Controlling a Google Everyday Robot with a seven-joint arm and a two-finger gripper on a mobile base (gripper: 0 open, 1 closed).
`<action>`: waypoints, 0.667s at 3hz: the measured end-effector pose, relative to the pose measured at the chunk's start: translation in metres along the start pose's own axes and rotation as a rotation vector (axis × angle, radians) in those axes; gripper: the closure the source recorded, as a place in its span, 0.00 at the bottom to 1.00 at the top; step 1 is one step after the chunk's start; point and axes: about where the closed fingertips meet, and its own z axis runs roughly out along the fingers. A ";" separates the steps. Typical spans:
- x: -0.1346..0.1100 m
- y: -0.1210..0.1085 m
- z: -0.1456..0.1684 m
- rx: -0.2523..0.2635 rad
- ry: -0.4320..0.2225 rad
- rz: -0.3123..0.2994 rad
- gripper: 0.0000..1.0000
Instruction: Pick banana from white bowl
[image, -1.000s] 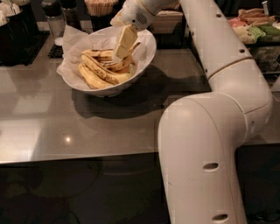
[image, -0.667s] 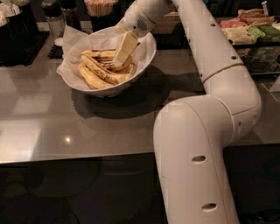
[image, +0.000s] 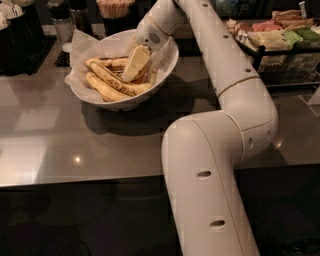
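1. gripper (image: 133, 66) is down inside the white bowl (image: 131, 103), tip at the fruit pile. open or closed: can't tell.
2. banana (image: 114, 80) lies in the bowl on crumpled paper (image: 80, 45), right at the gripper tip, other bananas (image: 99, 88) beside it.
3. bowl sits on the grey counter (image: 75, 145).

Cream gripper (image: 134, 65) down in white bowl (image: 168, 62) near tabletop's (image: 75, 145) far edge; banana (image: 114, 81) yellow, brown-mottled; paper lining (image: 80, 46) white; tabletop glossy grey
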 end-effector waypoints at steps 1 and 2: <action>0.000 0.000 0.001 0.000 0.002 0.000 0.41; 0.000 0.000 0.001 0.000 0.002 0.000 0.65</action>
